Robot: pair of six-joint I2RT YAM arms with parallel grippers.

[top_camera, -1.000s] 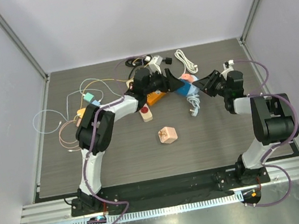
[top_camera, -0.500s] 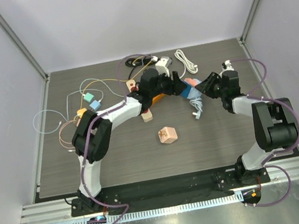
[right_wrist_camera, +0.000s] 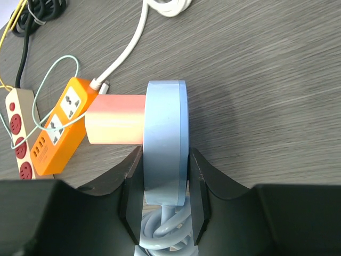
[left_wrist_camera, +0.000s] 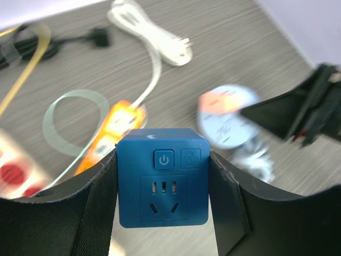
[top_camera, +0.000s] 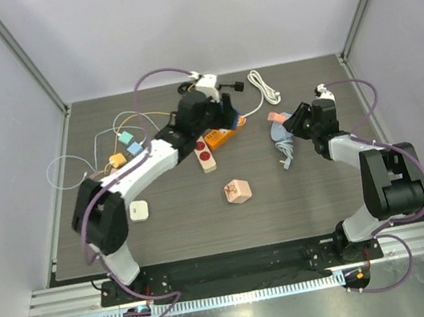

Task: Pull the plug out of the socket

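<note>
- The left gripper [left_wrist_camera: 162, 162] is clamped on the blue cube socket [left_wrist_camera: 162, 186], with one black finger [left_wrist_camera: 98, 208] pressed flat on each side wall. The cube's holed face and power button turn toward the wrist camera.
- The right gripper [right_wrist_camera: 165, 154] is clamped on the light-blue round plug [right_wrist_camera: 165, 122], its fingers [right_wrist_camera: 130, 186] gripping the disc's two flat faces. A pink stub [right_wrist_camera: 114, 120] sticks out of the disc's left face, and a grey-blue cable bundle [right_wrist_camera: 165, 226] hangs below it.
- Half a second ago the two grippers were close together over the middle of the bench [top_camera: 323, 189], with the blue pieces between them. Now the plug is off the socket and the two are well apart.
- From above, the left gripper [top_camera: 220, 108] has swung back toward the left. The right gripper [top_camera: 292, 123] has shifted only slightly and sits at the right with the plug [top_camera: 282, 132].
- The orange power strip [top_camera: 219, 136] lies between the two grippers, just in front of the left one. The beige power strip [top_camera: 205, 155] lies beside it.
- A coiled white cable [top_camera: 265, 84] lies at the far edge.
- A white square adapter [top_camera: 138, 210] now shows near the left arm, where that arm blocked the view before.
</note>
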